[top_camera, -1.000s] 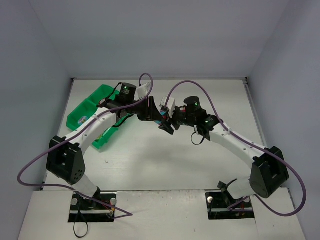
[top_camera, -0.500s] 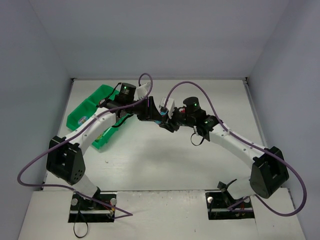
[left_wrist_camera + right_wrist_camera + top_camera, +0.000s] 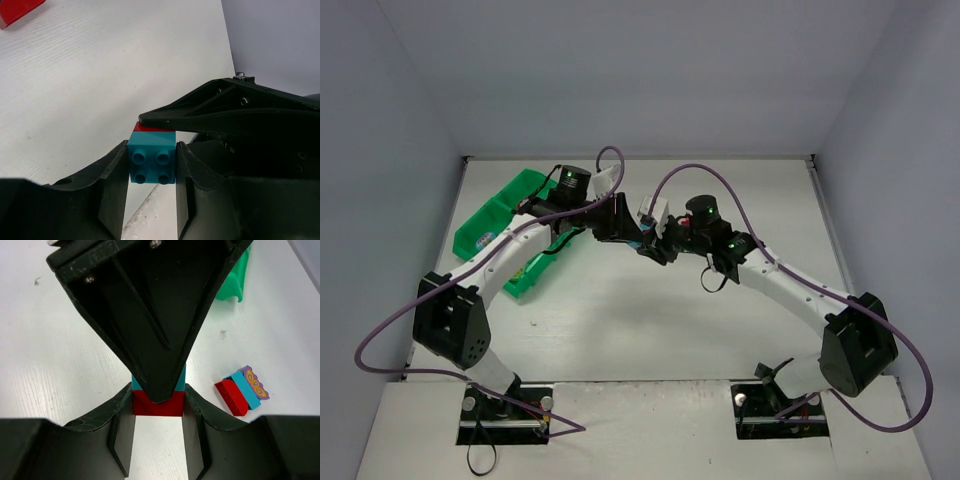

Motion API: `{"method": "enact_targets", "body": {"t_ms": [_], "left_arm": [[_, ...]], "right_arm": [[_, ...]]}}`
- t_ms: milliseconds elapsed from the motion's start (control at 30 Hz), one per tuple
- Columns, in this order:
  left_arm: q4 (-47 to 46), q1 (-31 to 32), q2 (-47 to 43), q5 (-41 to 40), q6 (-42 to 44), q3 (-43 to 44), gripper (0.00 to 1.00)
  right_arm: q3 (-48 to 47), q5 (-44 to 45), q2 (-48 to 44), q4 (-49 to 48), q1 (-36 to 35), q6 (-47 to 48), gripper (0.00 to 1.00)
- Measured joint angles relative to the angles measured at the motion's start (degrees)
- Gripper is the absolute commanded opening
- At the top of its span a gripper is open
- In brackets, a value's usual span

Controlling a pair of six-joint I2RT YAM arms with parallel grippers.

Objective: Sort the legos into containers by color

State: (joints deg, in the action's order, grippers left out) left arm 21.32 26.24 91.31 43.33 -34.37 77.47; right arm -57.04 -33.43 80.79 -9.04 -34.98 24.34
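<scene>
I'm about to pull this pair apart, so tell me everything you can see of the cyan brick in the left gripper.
The cyan brick is a small, square, glossy plastic piece with four round studs facing the left wrist camera. The left gripper pinches it by two opposite sides. Its far face is joined to a red brick, which the right gripper clamps from the other end. No damage shows.

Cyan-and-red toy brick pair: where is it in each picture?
Top: cyan-and-red plastic brick pair, dead centre, barely visible.
Left wrist: lower middle, cyan studs facing the camera.
Right wrist: lower middle, red side nearest.
Landmark: bright green plastic tray, top view's left, right wrist's upper right.
</scene>
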Motion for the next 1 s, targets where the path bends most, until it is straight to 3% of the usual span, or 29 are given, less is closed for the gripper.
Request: {"method": "enact_targets", "body": {"t_ms": [200,400,567,867,1000], "left_arm": [[2.3,-2.4,-0.1,2.1,1.4,0.3,0.0],[7.0,-10.7,-0.9,-0.5,4.4,2.5,0.0],[10.2,-14.0,-2.6,-3.0,6.5,2.9,0.0],[14.2,-22.3,-6.3,-14.8,8.7,2.9,0.0],[15.0,-23.1,-7.9,-20.2,9.3,2.9,0.0]], "right_arm": [[1.3,0.4,0.0,-2.0,-0.7,0.0,0.0],[3.9,3.3,-0.3,-0.1,0.1,0.0,0.0],[4.2,4.8,-0.3,0.5,0.2,-0.3,0.0],[4.2,6.1,-0.3,0.5,0.2,-2.5,0.0],[4.7,6.2,-0.6,-0.1,0.2,-4.0,0.0]]}}
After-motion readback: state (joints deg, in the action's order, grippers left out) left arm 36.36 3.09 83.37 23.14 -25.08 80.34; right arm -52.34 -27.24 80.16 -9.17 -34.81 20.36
